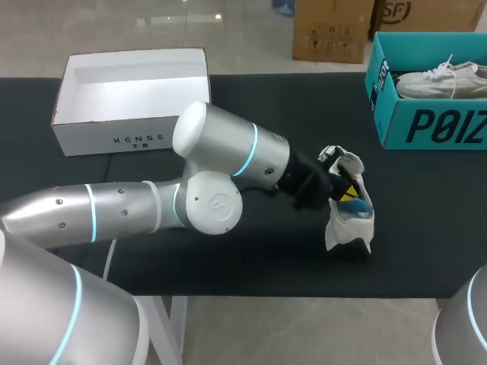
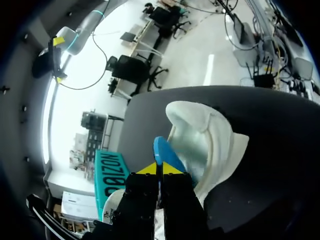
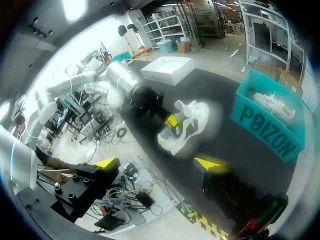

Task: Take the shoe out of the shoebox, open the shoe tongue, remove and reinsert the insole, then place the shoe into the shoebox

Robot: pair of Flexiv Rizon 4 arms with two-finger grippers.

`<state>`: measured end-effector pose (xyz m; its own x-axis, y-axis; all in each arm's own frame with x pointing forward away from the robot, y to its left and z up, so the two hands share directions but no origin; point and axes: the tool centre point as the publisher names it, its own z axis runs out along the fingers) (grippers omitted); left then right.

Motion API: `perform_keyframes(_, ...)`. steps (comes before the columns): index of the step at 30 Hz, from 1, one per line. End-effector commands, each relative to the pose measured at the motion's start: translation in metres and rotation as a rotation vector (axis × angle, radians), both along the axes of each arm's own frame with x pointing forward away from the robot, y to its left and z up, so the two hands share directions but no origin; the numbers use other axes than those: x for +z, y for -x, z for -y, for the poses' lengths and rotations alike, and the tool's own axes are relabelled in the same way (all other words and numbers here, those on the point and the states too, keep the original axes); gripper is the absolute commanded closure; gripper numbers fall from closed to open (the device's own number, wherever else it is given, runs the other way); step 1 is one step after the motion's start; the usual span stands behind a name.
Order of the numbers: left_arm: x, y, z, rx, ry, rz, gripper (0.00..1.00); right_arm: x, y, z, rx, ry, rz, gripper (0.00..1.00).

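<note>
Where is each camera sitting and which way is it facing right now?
Head: above and behind, looking down on the table; left arm extends to the shoe.
Left wrist: looks along left end effector, shut on the insole inside the shoe.
Right wrist: off the table's edge, looking across it past the open right end effector.
Shared: head and right wrist both show shoe, teal box, white box.

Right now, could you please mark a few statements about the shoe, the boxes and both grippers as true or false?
1. The left gripper is shut on the blue insole. True.
2. The shoe at that gripper sits inside the teal shoebox. False: it rests on the table, outside the box.
3. The right gripper is open and empty. True.
4. The teal shoebox is empty. False: a second shoe lies in it.
</note>
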<state>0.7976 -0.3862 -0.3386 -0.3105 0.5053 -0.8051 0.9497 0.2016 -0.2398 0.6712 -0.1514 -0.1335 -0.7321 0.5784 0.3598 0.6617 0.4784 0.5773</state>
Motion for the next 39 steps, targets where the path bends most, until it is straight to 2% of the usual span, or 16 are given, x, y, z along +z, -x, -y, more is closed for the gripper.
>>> perform_keyframes(1, 0.002, 0.018, 0.003, -0.020, 0.018, -0.012, 1.00, 0.000, -0.001, 0.000, 0.000, 0.002, -0.002, 0.00)
perform_keyframes(9, 0.004, 0.049, -0.016, -0.051, -0.002, -0.074, 1.00, 0.000, -0.001, 0.000, 0.000, 0.002, -0.002, 0.00)
perform_keyframes(10, 0.006, 0.051, -0.021, -0.052, -0.004, -0.079, 0.97, 0.000, -0.001, 0.000, 0.000, 0.002, -0.002, 0.00)
perform_keyframes(11, 0.007, 0.052, -0.025, -0.059, -0.008, -0.087, 0.78, 0.000, -0.001, 0.000, 0.000, 0.002, -0.002, 0.00)
perform_keyframes(12, 0.009, 0.052, -0.027, -0.071, -0.010, -0.101, 0.64, 0.000, -0.001, 0.000, 0.000, 0.002, -0.002, 0.00)
perform_keyframes(13, 0.011, 0.053, -0.029, -0.073, -0.016, -0.101, 0.16, 0.000, -0.001, 0.000, 0.000, 0.002, -0.002, 0.00)
perform_keyframes(14, 0.014, 0.053, -0.031, -0.077, -0.024, -0.100, 0.00, 0.000, -0.001, 0.000, 0.000, 0.002, -0.002, 0.00)
perform_keyframes(20, 0.025, 0.052, -0.039, -0.108, -0.044, -0.109, 0.00, 0.000, -0.001, 0.000, 0.000, 0.002, -0.002, 0.00)
perform_keyframes(26, 0.042, 0.042, -0.040, -0.184, -0.064, -0.140, 0.00, 0.000, -0.001, 0.000, 0.000, 0.002, -0.002, 0.00)
perform_keyframes(30, 0.047, 0.037, -0.040, -0.350, -0.180, -0.198, 0.00, 0.000, -0.001, 0.000, 0.000, 0.002, -0.002, 0.00)
perform_keyframes(31, 0.046, 0.037, -0.044, -0.378, -0.225, -0.204, 0.03, 0.000, -0.001, 0.000, 0.000, 0.002, -0.002, 0.00)
perform_keyframes(33, 0.045, 0.035, -0.050, -0.428, -0.300, -0.225, 0.52, 0.000, -0.001, 0.000, 0.000, 0.002, -0.002, 0.00)
perform_keyframes(34, 0.044, 0.034, -0.052, -0.447, -0.329, -0.229, 0.61, 0.000, -0.001, 0.000, 0.000, 0.002, -0.002, 0.00)
perform_keyframes(35, 0.043, 0.033, -0.054, -0.461, -0.354, -0.229, 0.91, 0.000, -0.001, 0.000, 0.000, 0.002, -0.002, 0.00)
perform_keyframes(36, 0.044, 0.033, -0.055, -0.481, -0.378, -0.233, 1.00, 0.000, -0.001, 0.000, 0.000, 0.002, -0.002, 0.00)
perform_keyframes(39, 0.046, 0.036, -0.051, -0.536, -0.437, -0.227, 1.00, 0.000, -0.001, 0.000, 0.000, 0.002, -0.002, 0.00)
